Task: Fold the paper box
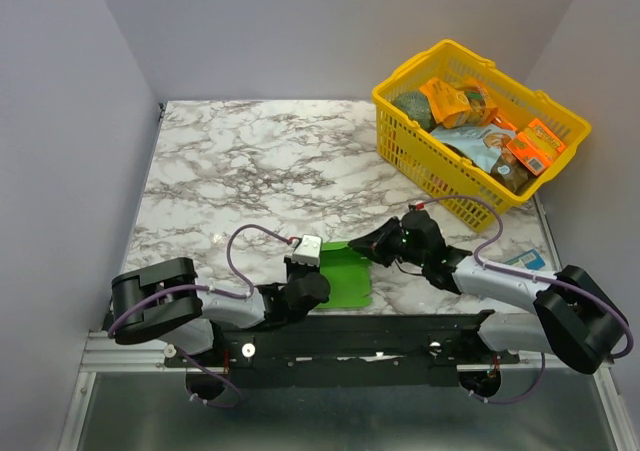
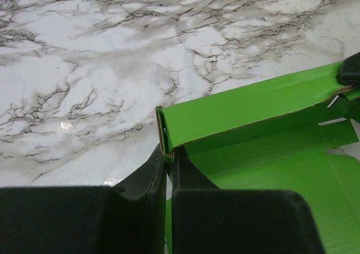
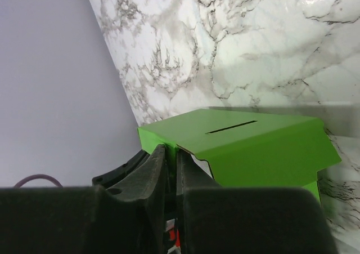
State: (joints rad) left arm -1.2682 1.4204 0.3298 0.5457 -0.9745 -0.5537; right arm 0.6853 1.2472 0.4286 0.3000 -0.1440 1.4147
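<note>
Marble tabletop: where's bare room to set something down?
Free: white marble tabletop from left wall to yellow plastic basket, beyond bright green card box. Crowded: near edge, where left pincer and right pincer pinch the box; basket fills far-right corner.

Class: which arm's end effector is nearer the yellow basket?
Right. The right end effector grips the paper box's right edge, on the side toward the yellow basket; the left end effector grips its left edge, farther away.

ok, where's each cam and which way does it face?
Top external: above, behind the bases, looking down at the table; both arms show.
Left wrist: on left gripper, facing across the table; its fingers pinch the paper box.
Right wrist: on right gripper, facing table and wall; fingers show.
Shared: the box, all three.
</note>
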